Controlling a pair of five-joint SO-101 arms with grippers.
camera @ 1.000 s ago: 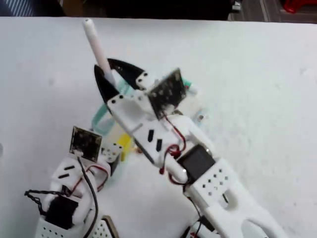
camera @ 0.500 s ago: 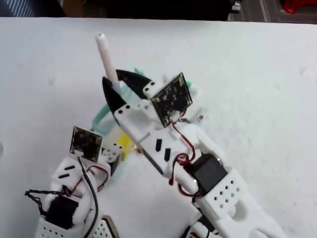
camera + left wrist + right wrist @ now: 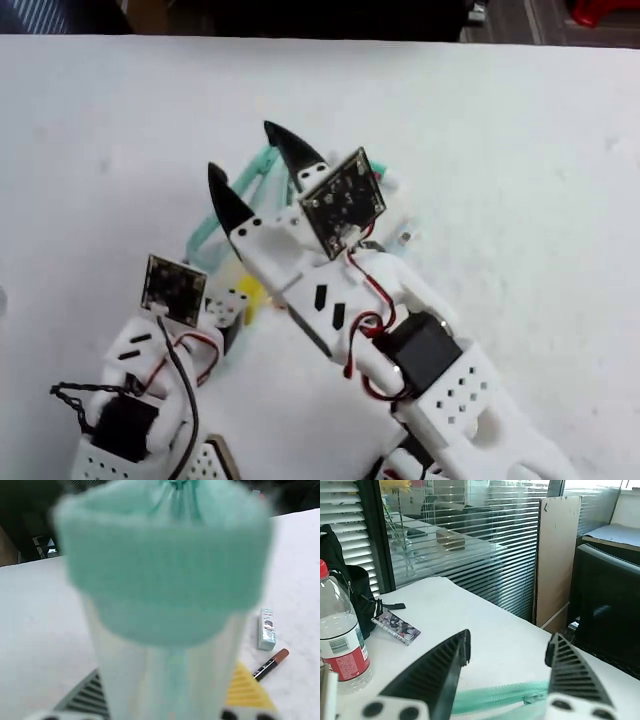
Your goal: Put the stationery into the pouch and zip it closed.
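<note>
The mint-green pouch point(image 3: 165, 580) stands upright with its zipped mouth edge point(image 3: 495, 694) facing up. In the high view the pouch point(image 3: 215, 235) lies between the two arms. My left gripper point(image 3: 165, 700) is shut on the pouch's lower part, one yellow finger point(image 3: 245, 687) on one side and a dark grey one on the other. My right gripper point(image 3: 240, 148) hovers just over the pouch's mouth, its black fingers point(image 3: 440, 667) spread open with nothing between them. A small boxed eraser point(image 3: 267, 629) and a brown pen point(image 3: 270, 662) lie on the table beside the pouch.
The white table point(image 3: 520, 140) has free room at the back and right. In the right wrist view a water bottle point(image 3: 340, 640), a black bag point(image 3: 350, 590) and a small card point(image 3: 397, 625) sit on the same table farther off. A small part point(image 3: 405, 237) lies beside the right arm.
The right gripper held a white pen upright over the pouch; it has opened, and the pen has dropped out of sight. The left arm has stayed still.
</note>
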